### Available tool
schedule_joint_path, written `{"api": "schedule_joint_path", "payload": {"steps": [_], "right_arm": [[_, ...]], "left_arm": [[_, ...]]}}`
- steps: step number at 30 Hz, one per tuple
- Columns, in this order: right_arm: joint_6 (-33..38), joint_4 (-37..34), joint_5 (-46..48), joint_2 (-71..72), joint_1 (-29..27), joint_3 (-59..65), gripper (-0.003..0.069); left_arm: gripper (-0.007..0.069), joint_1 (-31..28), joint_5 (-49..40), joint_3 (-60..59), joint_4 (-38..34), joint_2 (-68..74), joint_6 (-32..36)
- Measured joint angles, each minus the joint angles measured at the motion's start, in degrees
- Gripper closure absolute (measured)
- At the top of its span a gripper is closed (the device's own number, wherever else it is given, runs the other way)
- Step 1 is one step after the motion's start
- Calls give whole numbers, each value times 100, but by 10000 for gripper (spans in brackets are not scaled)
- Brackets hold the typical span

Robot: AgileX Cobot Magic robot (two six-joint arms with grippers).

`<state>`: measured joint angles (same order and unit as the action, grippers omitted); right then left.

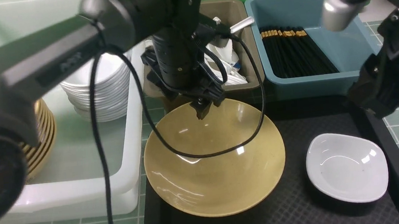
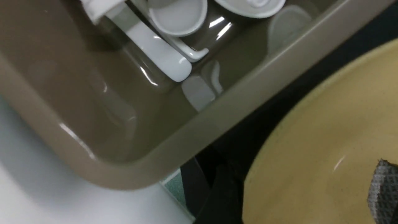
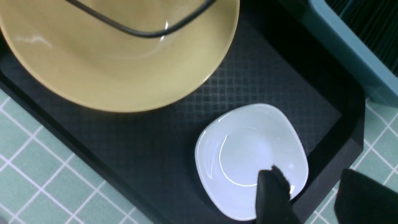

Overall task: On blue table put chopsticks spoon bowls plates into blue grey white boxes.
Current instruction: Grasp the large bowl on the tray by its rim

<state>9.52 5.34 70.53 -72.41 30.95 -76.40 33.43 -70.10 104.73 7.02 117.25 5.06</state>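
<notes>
My left end effector [image 1: 209, 109] is above yellow plate [image 1: 216, 182]; it is open. White bowl [image 1: 347, 167] lies at four o'clock; my right end effector [image 3: 314, 196], open, should probably grip its rim next, for boxing.
</notes>
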Motion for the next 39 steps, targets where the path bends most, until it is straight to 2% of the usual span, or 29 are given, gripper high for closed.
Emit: {"api": "schedule_joint_path", "payload": {"steps": [19, 32, 37, 39], "right_arm": [[114, 7, -82, 13, 0, 0, 336], [116, 7, -26, 13, 0, 0, 336], [116, 7, 28, 24, 0, 0, 336], [116, 11, 47, 43, 0, 0, 336]], "left_arm": [[136, 0, -14, 12, 300, 182, -24], [138, 0, -14, 17, -177, 416, -24], [195, -23, 4, 0, -400, 416, -24], [262, -28, 9, -38, -663, 416, -24]]}}
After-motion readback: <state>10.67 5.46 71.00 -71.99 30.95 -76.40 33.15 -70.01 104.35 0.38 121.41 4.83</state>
